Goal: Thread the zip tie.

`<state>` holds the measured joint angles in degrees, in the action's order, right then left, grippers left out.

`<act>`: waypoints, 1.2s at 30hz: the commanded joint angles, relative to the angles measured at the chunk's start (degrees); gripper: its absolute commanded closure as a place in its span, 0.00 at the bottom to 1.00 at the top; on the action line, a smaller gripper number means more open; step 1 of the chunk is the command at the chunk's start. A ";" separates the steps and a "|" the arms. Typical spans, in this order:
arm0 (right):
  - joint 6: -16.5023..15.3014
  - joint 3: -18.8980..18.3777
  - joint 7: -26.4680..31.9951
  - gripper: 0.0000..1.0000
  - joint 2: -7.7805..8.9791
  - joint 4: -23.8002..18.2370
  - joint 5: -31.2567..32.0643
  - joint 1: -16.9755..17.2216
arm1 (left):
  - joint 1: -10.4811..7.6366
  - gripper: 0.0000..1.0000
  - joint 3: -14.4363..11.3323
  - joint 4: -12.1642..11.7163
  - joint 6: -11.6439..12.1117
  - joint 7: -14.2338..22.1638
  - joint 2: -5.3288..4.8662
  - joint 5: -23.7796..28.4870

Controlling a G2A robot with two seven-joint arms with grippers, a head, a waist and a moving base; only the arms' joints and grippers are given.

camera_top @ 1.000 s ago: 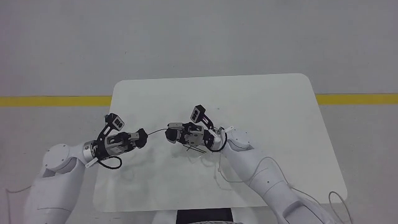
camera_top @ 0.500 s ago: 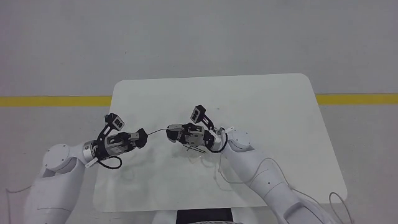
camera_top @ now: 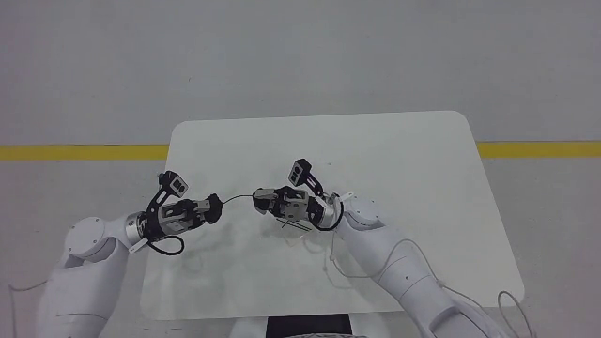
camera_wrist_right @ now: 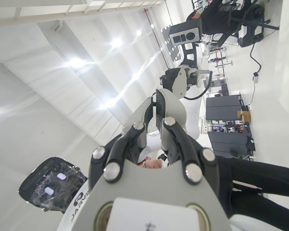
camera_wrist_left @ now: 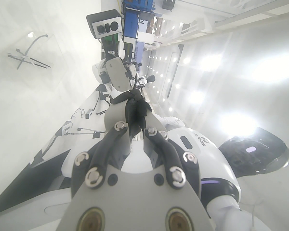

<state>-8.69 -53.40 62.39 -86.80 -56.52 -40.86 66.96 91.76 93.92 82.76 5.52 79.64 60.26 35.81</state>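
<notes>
A thin black zip tie [camera_top: 235,195] spans the gap between my two grippers above the white table [camera_top: 404,150]. My left gripper [camera_top: 214,207] is shut on one end; in the left wrist view the black strap [camera_wrist_left: 134,114] sits pinched between its fingers, near the left gripper [camera_wrist_left: 135,97] tips. My right gripper [camera_top: 257,203] faces it from the right and is shut on the other end. In the right wrist view the right gripper [camera_wrist_right: 154,104] has its pads pressed together, and the left gripper's body [camera_wrist_right: 180,80] shows just beyond.
Spare black zip ties [camera_top: 297,228] lie on the table under the right forearm; the left wrist view shows them inside a clear bag [camera_wrist_left: 31,56]. The table's far half and right side are bare.
The right gripper has stayed in place. The left arm has not moved.
</notes>
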 commanded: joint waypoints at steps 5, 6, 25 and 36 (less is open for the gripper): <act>-0.96 -0.16 -1.88 1.00 0.31 -1.14 1.45 0.60 | 0.00 0.00 0.00 0.00 0.00 0.00 0.00 0.00; -1.23 -0.32 -2.76 1.00 0.39 -1.32 1.76 0.85 | 0.00 0.00 0.00 0.00 0.00 0.00 0.00 0.00; -2.57 -1.70 -5.91 1.00 1.07 -4.21 2.29 2.63 | 0.00 0.00 0.00 0.00 0.00 0.00 0.00 0.00; -0.77 -1.53 -7.12 1.00 1.18 -5.88 2.67 2.63 | -0.25 0.00 -0.88 -0.52 -0.09 -0.25 -0.08 0.22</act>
<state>-9.95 -54.94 55.13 -85.64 -62.18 -37.98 69.70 91.64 93.24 82.56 5.37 78.81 60.24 35.69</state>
